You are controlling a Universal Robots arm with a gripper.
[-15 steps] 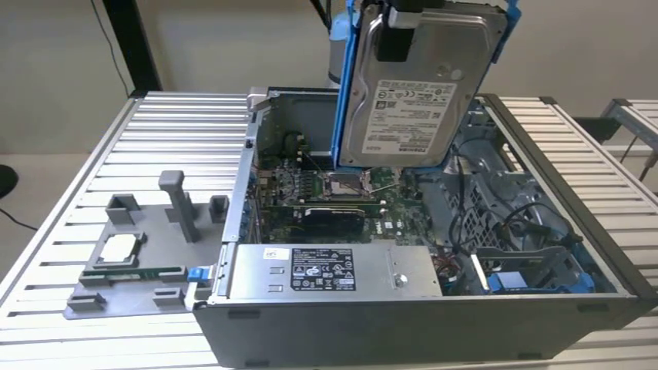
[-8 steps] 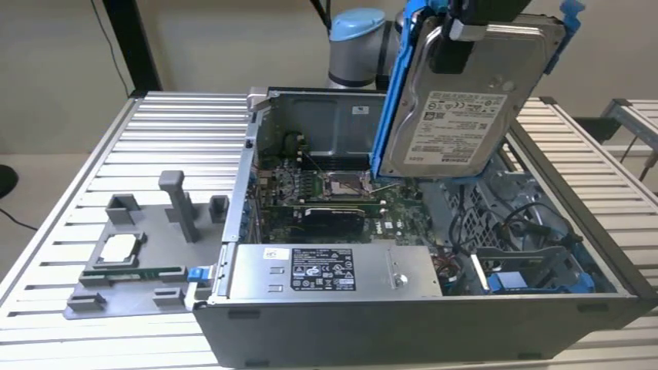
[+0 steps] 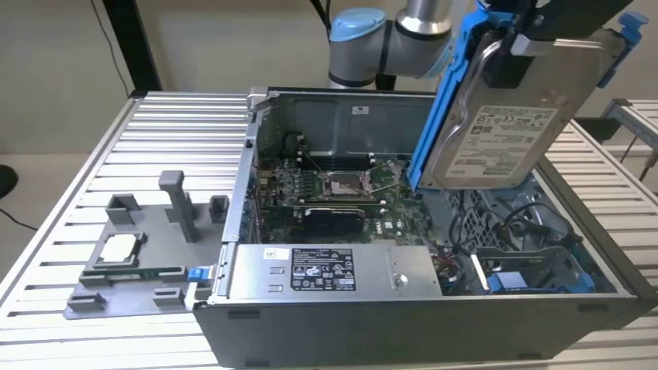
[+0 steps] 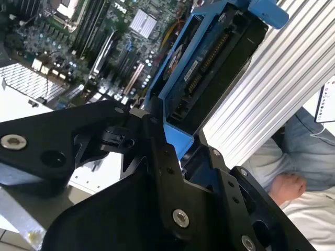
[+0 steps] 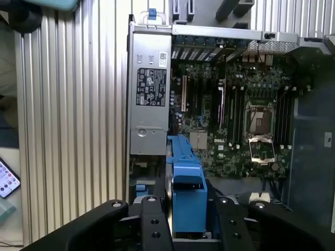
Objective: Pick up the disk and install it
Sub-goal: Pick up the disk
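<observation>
Disk held above the open computer case, not yet installed; the carry step is in hand. Long axis near upright, tilted slightly: the upper end is in the gripper and the lower end points down into the case, label side turned to the exterior view. The fingers are closed narrowly on the blue carrier rail, as seen in both wrist views. Inside the case, the motherboard lies beside the disk and the blue drive bay lies below it. By judgement, seating calls for keeping the disk upright and lining its rails up with that bay, clear of the loose cables.
</observation>
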